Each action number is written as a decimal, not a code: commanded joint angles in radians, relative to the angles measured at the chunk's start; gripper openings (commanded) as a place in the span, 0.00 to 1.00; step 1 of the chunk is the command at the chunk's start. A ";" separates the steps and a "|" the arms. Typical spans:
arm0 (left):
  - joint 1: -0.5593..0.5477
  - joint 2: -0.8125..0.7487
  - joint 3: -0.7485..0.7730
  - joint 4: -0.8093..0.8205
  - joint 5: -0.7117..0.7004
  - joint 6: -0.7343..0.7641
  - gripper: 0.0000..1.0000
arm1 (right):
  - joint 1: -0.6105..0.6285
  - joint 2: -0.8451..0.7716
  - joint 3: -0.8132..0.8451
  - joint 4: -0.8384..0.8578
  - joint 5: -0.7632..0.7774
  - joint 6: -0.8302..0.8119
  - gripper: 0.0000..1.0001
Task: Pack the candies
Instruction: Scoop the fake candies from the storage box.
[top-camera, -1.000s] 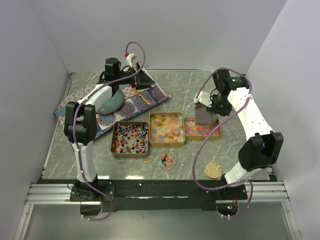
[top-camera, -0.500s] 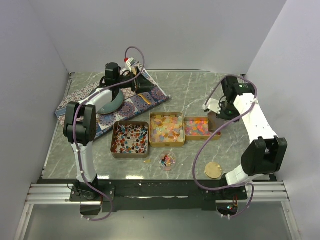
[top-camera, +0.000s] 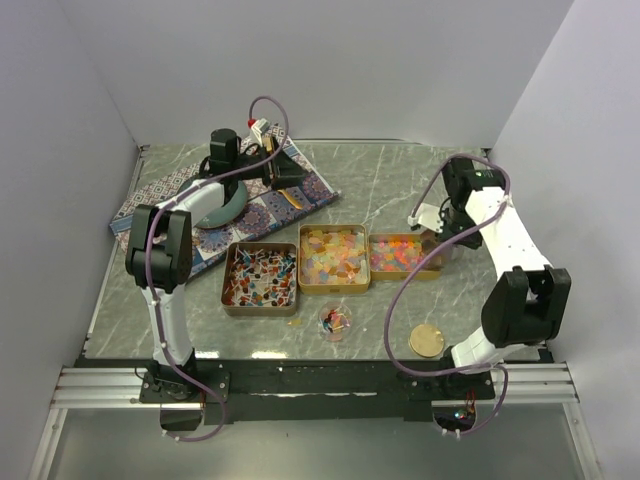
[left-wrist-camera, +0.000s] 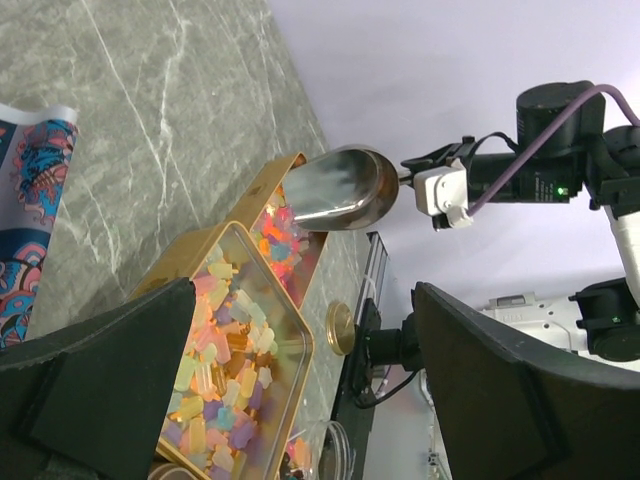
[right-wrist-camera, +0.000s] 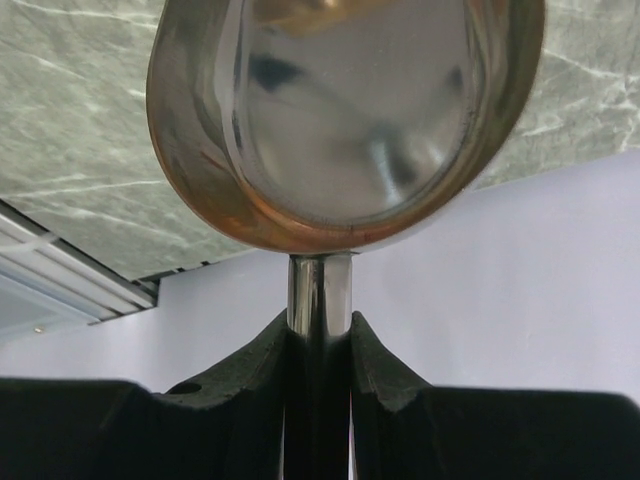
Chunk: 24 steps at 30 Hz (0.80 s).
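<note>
Three gold tins stand in a row. The left tin (top-camera: 228, 275) holds red-white-black candies (top-camera: 260, 277). The middle tin (top-camera: 302, 256) holds pale yellow-orange candies (top-camera: 334, 254), also in the left wrist view (left-wrist-camera: 215, 350). The right tin (top-camera: 404, 275) holds pink-orange candies (top-camera: 396, 254). My right gripper (top-camera: 445, 225) is shut on the handle (right-wrist-camera: 320, 290) of a metal scoop (top-camera: 436, 245). The scoop's bowl (right-wrist-camera: 345, 110) is tilted at the right tin's right end and looks empty. My left gripper (top-camera: 290, 172) is open and empty over the patterned mat, its fingers (left-wrist-camera: 100, 390) wide apart.
A small clear round cup (top-camera: 335, 322) with a few candies stands in front of the tins. A round gold disc (top-camera: 426, 340) lies near the front right. A patterned mat (top-camera: 300, 195) with a teal bowl-like thing (top-camera: 222, 208) lies at the back left.
My right gripper has carried the scoop from above the right tin to that tin's right end and lowered it. The left gripper has shifted only slightly.
</note>
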 joint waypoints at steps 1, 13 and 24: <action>-0.002 -0.086 -0.046 0.062 0.003 -0.014 0.97 | 0.018 0.046 0.051 -0.166 0.234 -0.488 0.00; -0.002 -0.121 -0.086 0.016 -0.011 0.032 0.97 | 0.146 0.161 0.083 -0.164 0.202 -0.441 0.00; -0.004 -0.104 -0.083 -0.129 -0.043 0.165 0.97 | 0.189 0.186 0.011 -0.163 0.116 -0.369 0.00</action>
